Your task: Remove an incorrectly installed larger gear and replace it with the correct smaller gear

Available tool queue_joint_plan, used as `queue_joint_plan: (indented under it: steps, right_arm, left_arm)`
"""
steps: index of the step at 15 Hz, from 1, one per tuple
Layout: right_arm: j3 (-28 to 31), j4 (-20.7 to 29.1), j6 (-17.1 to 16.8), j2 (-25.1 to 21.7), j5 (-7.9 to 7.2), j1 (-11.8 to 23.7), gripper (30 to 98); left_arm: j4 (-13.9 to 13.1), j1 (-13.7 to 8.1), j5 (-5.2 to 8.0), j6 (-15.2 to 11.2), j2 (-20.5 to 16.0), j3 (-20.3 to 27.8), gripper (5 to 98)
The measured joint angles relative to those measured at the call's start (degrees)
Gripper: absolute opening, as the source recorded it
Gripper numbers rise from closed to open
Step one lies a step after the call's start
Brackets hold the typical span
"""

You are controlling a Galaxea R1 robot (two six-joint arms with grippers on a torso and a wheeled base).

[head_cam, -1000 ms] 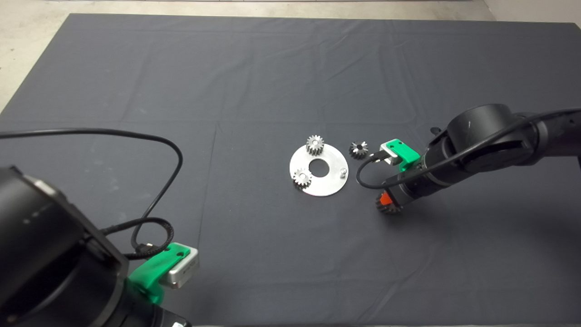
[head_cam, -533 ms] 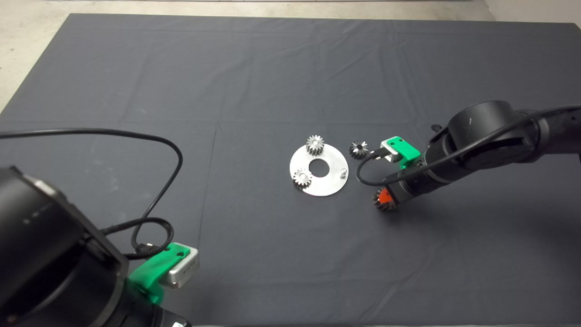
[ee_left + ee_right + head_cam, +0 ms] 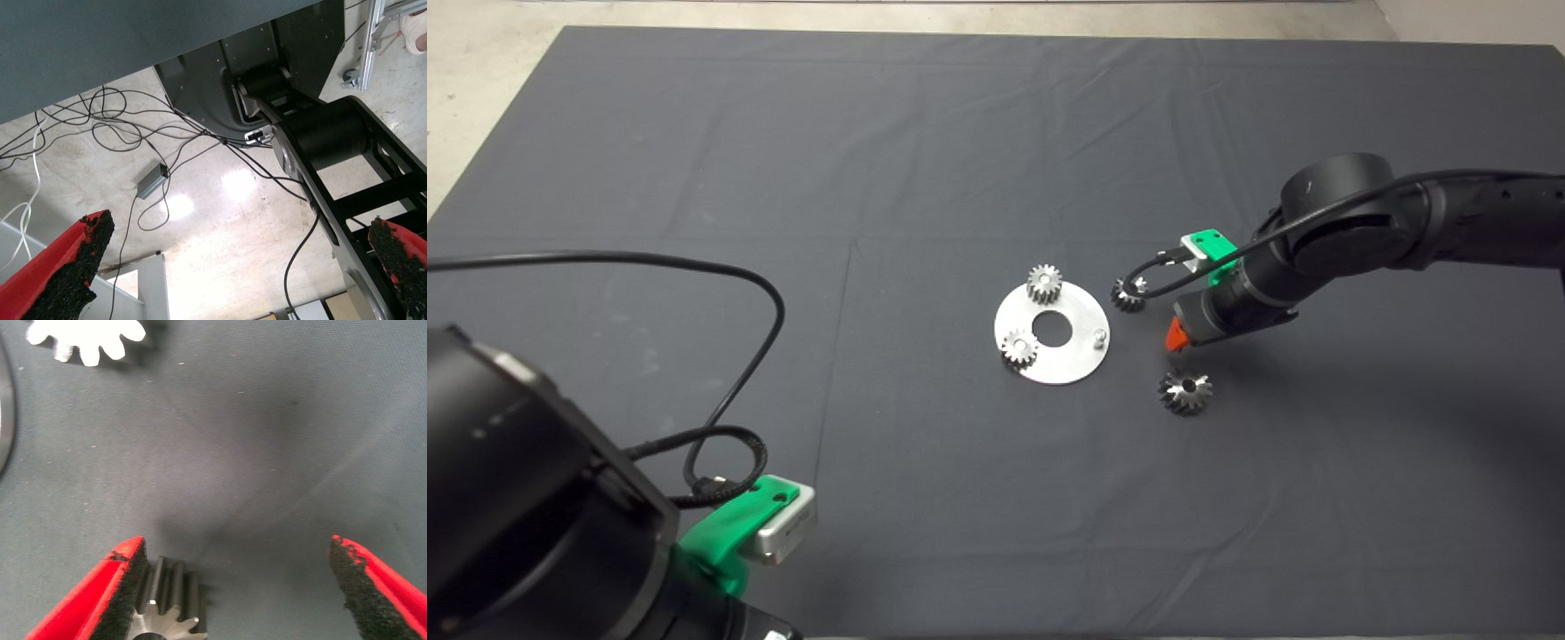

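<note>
in the head view the larger gear (image 3: 1185, 391) lies flat on the dark mat (image 3: 925, 133) of the worktop, apart from the round silver plate (image 3: 1074, 360) and just below the right tool (image 3: 1174, 336), which hangs above the mat between that gear and the smaller gear (image 3: 1126, 295). the smaller gear sits on the mat just beside the plate's right edge, partly crossed by the arm's black cable (image 3: 1152, 283). on the plate two light-silver gears (image 3: 1043, 283) stand on their pins and one bare pin (image 3: 1100, 337) near the right rim waits for a gear. the left tool (image 3: 738, 542) is parked at the lower left edge. in the left wrist view the left tool (image 3: 240, 267) is wide open and empty, with floor and loose cables beyond it. in the right wrist view the right tool (image 3: 237, 587) is spread wide and holds nothing; the larger gear (image 3: 170, 610) rests on the mat just beside one finger (image 3: 120, 587), free of its pad. judging from this, the removal looks done and the step in hand is fetching the smaller gear: the tool should travel clear of the flared gear, centre over the dark gear with the fingers straddling its teeth, mind the cable, and come down straight before closing.
</note>
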Motion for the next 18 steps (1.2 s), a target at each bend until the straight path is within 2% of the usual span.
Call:
queue_joint_plan:
  steps: [3,5,7,9,14,18]
  right_arm:
    - [-1.1,0.0,-0.5,1.7,-0.15,0.4,77.2]
    - [-2.3,0.0,-0.8,2.9,0.24,0.7,82.8]
    - [-4.1,0.0,-1.6,3.8,0.3,1.0,83.2]
    - [-6.2,0.0,-2.1,4.7,0.38,1.1,86.9]
    - [-11.2,-0.1,-3.9,8.0,0.85,1.1,86.9]
    - [-13.8,-0.1,-4.4,9.8,2.21,1.4,86.9]
  left_arm:
    - [0.0,0.0,0.02,0.0,0.0,0.0,98.2]
    - [0.0,0.0,0.02,0.0,0.0,0.0,98.2]
    - [0.0,0.0,0.02,-0.1,0.0,0.0,98.2]
    - [0.0,0.0,0.0,-0.1,0.0,0.0,98.2]
    - [0.0,0.0,0.02,-0.1,0.0,0.0,98.2]
    - [0.0,0.0,0.02,-0.1,0.0,0.0,98.2]
